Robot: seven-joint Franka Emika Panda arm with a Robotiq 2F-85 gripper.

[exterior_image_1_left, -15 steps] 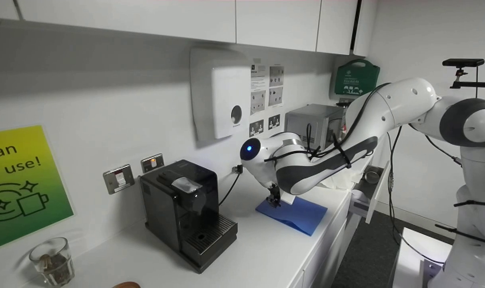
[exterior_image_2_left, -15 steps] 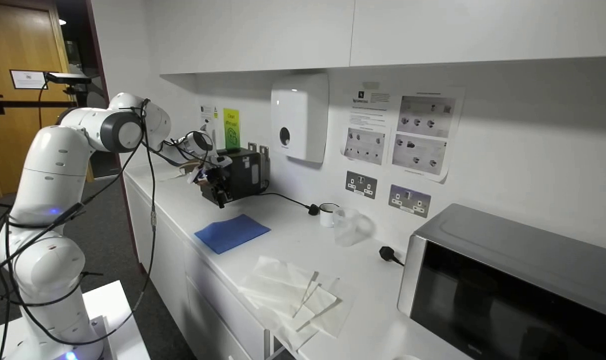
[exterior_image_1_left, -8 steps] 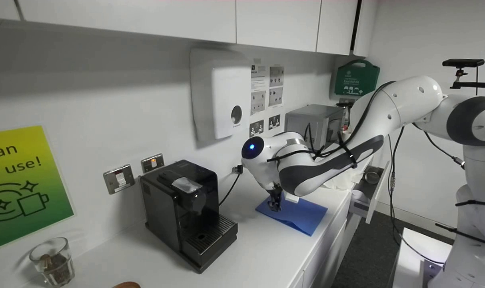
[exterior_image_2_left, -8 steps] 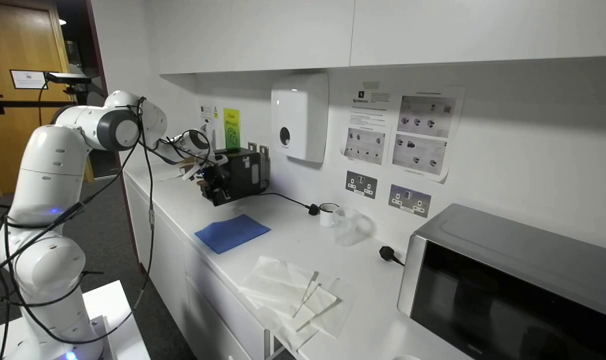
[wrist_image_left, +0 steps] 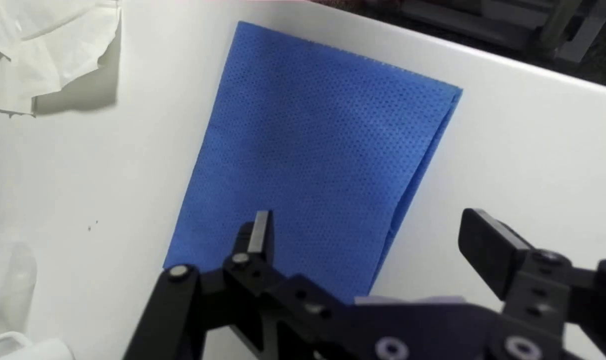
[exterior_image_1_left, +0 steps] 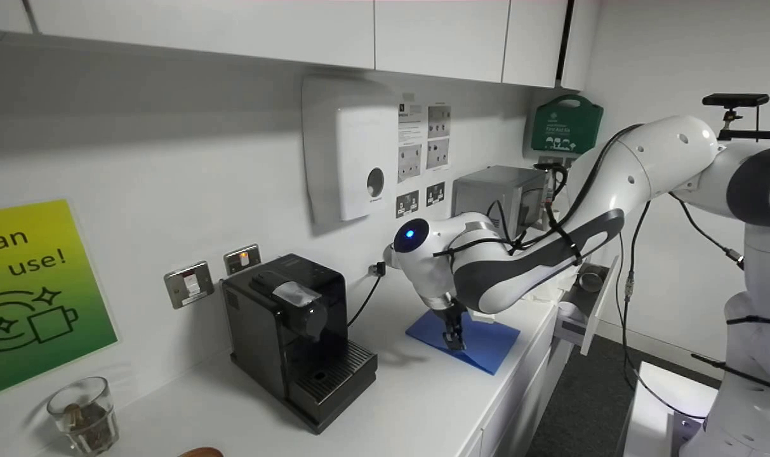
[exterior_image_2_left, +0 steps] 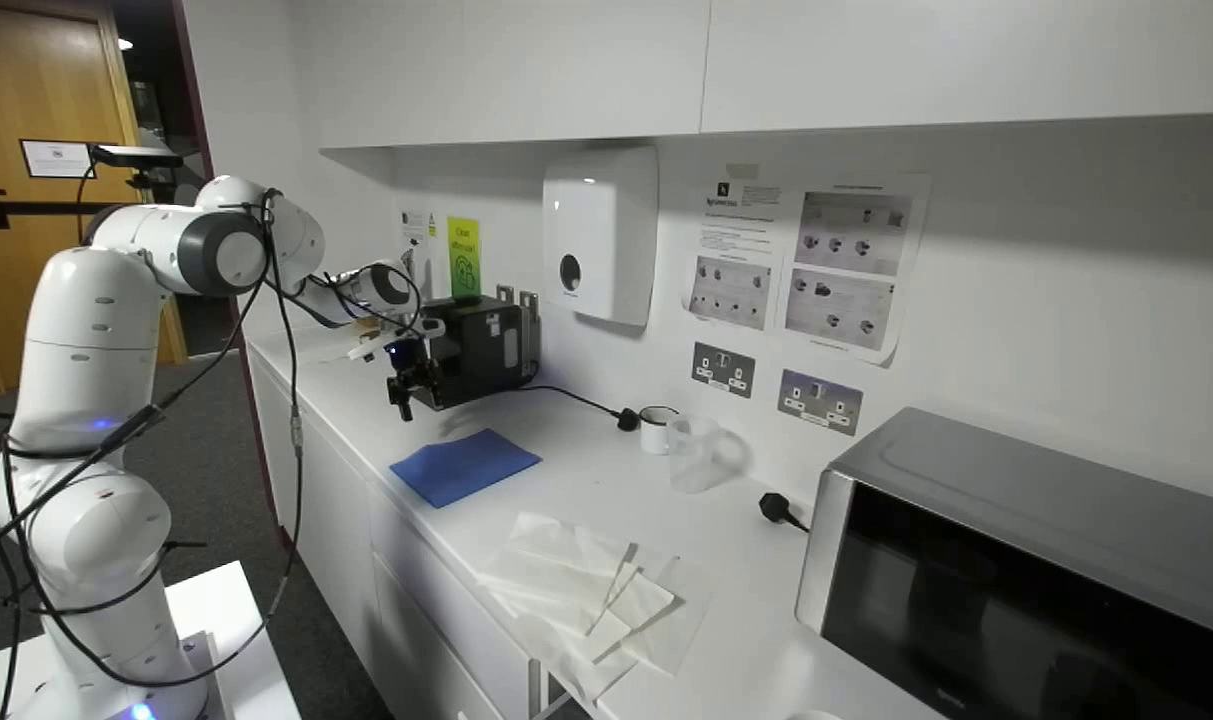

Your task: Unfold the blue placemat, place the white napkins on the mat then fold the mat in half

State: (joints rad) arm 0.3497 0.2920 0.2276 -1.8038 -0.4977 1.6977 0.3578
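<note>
The blue placemat (wrist_image_left: pixel 312 140) lies folded on the white counter, with a narrow gap between its layers along the right edge in the wrist view. It also shows in both exterior views (exterior_image_1_left: pixel 489 343) (exterior_image_2_left: pixel 466 468). My gripper (wrist_image_left: pixel 366 225) is open and empty, its fingers wide apart. In the wrist view, the left finger (wrist_image_left: pixel 259 232) overlaps the mat and the right finger (wrist_image_left: pixel 490 245) is over bare counter. In both exterior views the gripper (exterior_image_1_left: pixel 454 343) (exterior_image_2_left: pixel 402 400) hangs above the counter, apart from the mat. White napkins (exterior_image_2_left: pixel 586 590) lie loosely piled beyond the mat; some show in the wrist view (wrist_image_left: pixel 58 60).
A black coffee machine (exterior_image_1_left: pixel 289 336) stands near the gripper against the wall. A white mug (exterior_image_2_left: pixel 656 430), a clear cup (exterior_image_2_left: pixel 691 455) and a microwave (exterior_image_2_left: pixel 1006 560) stand along the back. A drawer (exterior_image_1_left: pixel 597 311) is open below the counter's front edge.
My gripper has moved towards the counter's front edge, rightward and down in one exterior image and leftward in the opposite one. The placemat and napkins have not moved.
</note>
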